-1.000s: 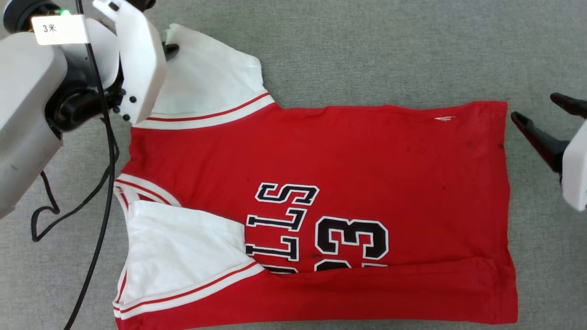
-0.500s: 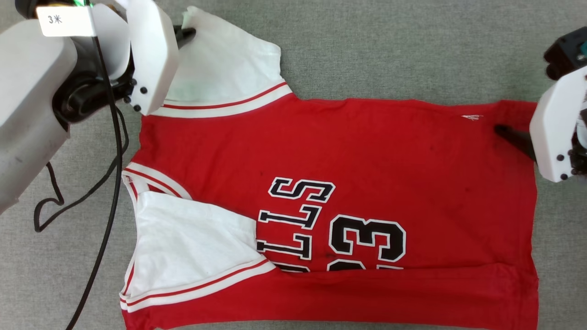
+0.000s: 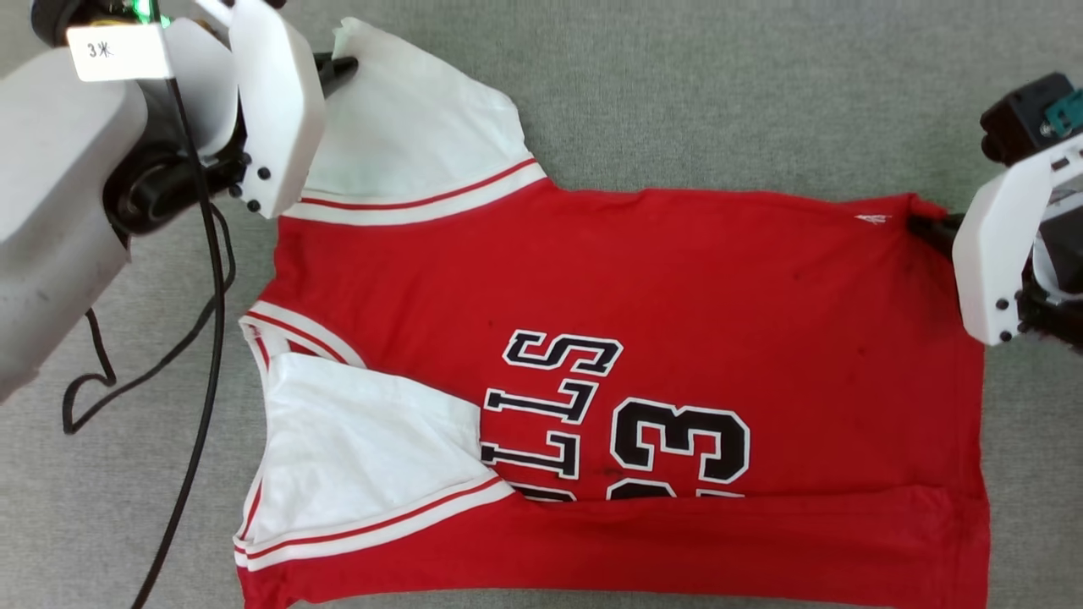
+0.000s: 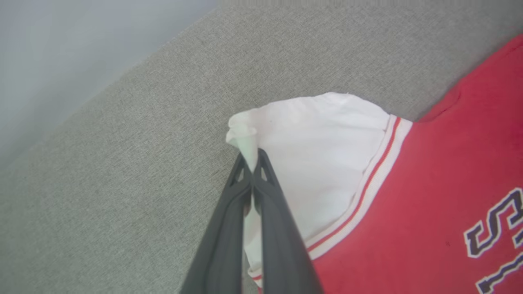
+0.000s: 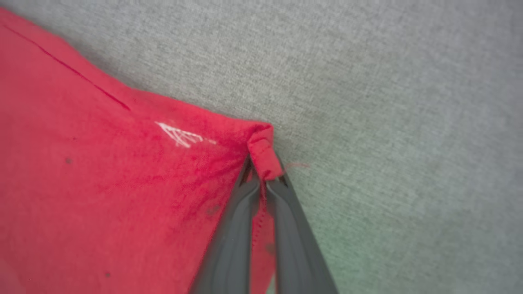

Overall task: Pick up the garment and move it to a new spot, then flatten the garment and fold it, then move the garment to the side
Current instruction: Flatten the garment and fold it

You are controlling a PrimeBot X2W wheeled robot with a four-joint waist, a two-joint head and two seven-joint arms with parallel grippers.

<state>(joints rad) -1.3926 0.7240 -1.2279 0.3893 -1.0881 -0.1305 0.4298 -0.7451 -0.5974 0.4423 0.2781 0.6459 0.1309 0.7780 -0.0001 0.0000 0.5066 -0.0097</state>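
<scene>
The garment, a red jersey with white sleeves and black lettering, lies spread on a grey fabric surface, its lower edge folded up over the number. My left gripper at the upper left is shut on the tip of the far white sleeve. In the left wrist view the fingers pinch a small bunch of that white cloth. My right gripper at the right is shut on the garment's far hem corner. The right wrist view shows that red corner folded over and clamped between the fingers.
A black cable hangs from my left arm and loops over the grey surface left of the jersey. In the left wrist view the surface's edge runs diagonally, with a pale blurred area beyond it.
My right gripper came in from the right with its jaws open and has shut on the hem corner. The left gripper keeps its hold on the sleeve. The view has shifted slightly.
</scene>
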